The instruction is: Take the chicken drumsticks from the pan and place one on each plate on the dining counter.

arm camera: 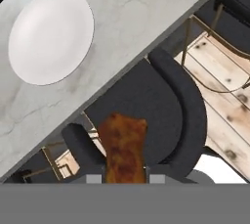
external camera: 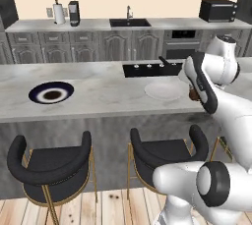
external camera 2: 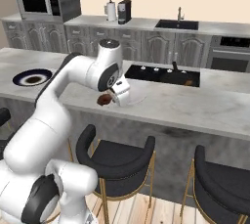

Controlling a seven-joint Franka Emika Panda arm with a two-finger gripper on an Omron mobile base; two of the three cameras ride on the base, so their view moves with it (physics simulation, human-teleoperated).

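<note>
Two plates sit on the desk point(external camera: 98, 102): a dark-rimmed plate point(external camera: 51, 93) at the left of the left base view and a plain whitish plate point(external camera: 163, 90) right of centre. One drumstick point(arm camera: 122, 147) shows at the bottom of the hand view. Two dark stools point(external camera: 53, 167) stand along the lower edge, and one pan point(external camera 2: 184, 78) lies on the hob at upper right of the right base view.

The pan point(external camera: 167, 64) at the hob's right end is largely hidden behind the arm, the drumstick point(arm camera: 122, 148) runs out of sight at its lower end, and the whitish plate point(external camera 2: 134, 97) seems half covered by the claw point(external camera 2: 111, 99).
</note>
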